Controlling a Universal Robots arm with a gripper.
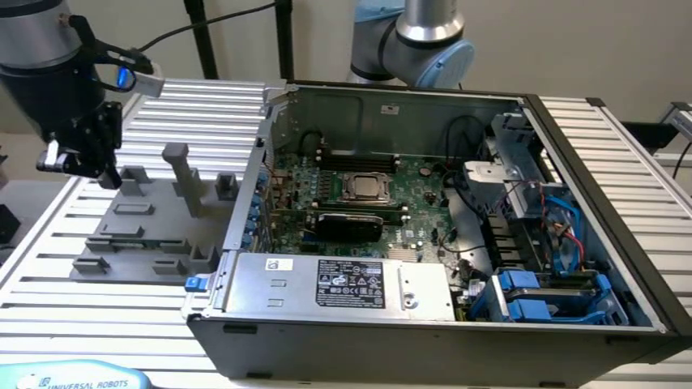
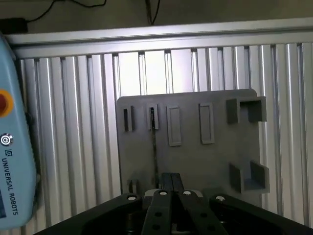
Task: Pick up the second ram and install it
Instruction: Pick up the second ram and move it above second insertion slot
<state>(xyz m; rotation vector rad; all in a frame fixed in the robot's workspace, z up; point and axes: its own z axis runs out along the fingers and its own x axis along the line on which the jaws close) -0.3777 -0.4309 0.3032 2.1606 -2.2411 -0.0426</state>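
The second ram [image 1: 181,180], a long, narrow, thin stick that shows as a dark edge-on line from the wrist, stands upright in a slot of the grey holder block [image 1: 130,235] on the slatted bench [image 1: 65,304], apart from the hand [image 1: 81,168], which hangs toward the exterior view's left with its fingers pressed together on nothing.

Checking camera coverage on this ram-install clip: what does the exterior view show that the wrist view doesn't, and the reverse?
Exterior view's own: the open computer case with its green motherboard, and an arm joint behind the case.
Wrist view's own: the pendant's red button.
Shared: a thin dark strip standing in one slot, perhaps the ram seen edge-on, the shut gripper above the grey holder plate, the slatted aluminium table and the blue teach pendant.
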